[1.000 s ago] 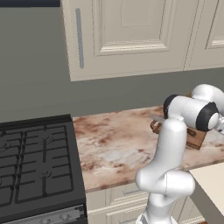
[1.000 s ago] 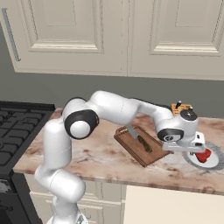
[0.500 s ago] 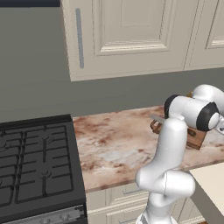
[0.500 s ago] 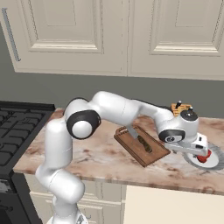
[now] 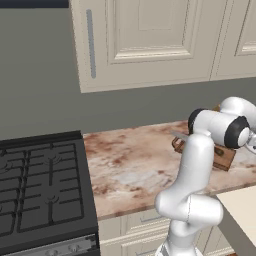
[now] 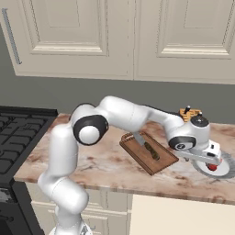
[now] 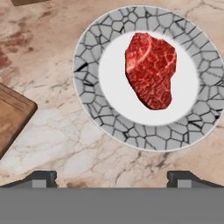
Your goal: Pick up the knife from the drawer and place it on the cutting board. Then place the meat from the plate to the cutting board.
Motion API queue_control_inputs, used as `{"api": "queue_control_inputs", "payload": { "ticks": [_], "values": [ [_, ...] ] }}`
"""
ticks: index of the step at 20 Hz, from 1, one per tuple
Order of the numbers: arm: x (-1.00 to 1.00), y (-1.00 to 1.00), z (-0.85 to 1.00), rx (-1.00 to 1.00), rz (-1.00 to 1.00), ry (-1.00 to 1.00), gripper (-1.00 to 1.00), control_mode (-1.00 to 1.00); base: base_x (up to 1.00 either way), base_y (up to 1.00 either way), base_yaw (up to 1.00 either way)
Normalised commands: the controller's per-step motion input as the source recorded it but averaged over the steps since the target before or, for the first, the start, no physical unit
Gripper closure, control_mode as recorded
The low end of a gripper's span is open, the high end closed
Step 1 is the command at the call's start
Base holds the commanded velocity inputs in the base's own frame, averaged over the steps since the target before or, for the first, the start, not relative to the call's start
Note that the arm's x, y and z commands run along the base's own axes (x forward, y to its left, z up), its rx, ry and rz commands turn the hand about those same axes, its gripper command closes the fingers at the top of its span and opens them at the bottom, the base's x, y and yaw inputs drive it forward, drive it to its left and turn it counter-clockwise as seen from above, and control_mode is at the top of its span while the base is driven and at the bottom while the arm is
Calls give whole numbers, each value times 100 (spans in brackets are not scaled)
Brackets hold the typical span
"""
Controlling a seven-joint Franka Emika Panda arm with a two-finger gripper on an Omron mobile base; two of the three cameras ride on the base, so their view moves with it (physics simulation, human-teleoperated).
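In the left base view the arm (image 5: 200, 165) rises at about 4 o'clock and bends toward 3 o'clock, its elbow covering most of the board (image 5: 223, 156), of which a brown corner shows on the marbled counter (image 5: 130, 165); the stove (image 5: 40, 195) lies toward 8 o'clock. In the right base view the board (image 6: 148, 153) sits near the middle of the counter (image 6: 101, 160) with the knife (image 6: 148, 147) lying on it, blade toward 11 o'clock and handle toward 5 o'clock, so the first half of the task looks done. The knife block (image 6: 189, 113) stands behind at 1 o'clock. The hand hangs at 3 o'clock over the plate (image 6: 226, 166), and a bit of the red meat (image 6: 211, 167) shows just under it. In the hand view the plate (image 7: 87, 94) is at 12 to 1 o'clock, the meat (image 7: 151, 70) lying on its white centre, a little right of the midline, its long side running from 12 toward 5 o'clock. The jaws (image 7: 112, 177) stand wide apart with nothing between them, fingertips (image 7: 41, 177) at the bottom edge, short of the plate. A board corner (image 7: 11, 116) lies at 9 o'clock. The step in hand seems to be the reach for the meat: I would shift the hand toward 1 o'clock until the chunk is midway between the fingers, straddle its narrow width, come straight down, and close without scraping the rim
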Motion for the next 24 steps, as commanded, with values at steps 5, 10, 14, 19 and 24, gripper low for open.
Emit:
{"api": "queue_control_inputs", "payload": {
  "ticks": [5,10,14,19,24],
  "values": [
    [0,-29,0,0,0,1,-100,-100,0,0,0],
    [1,-14,-1,0,0,1,-100,-100,0,0,0],
    [3,0,-9,0,0,2,-100,-100,0,0,0],
    [6,-2,-5,0,0,3,-100,-100,0,0,0],
    [4,0,-6,0,0,1,-100,-100,0,0,0]
  ]
}}
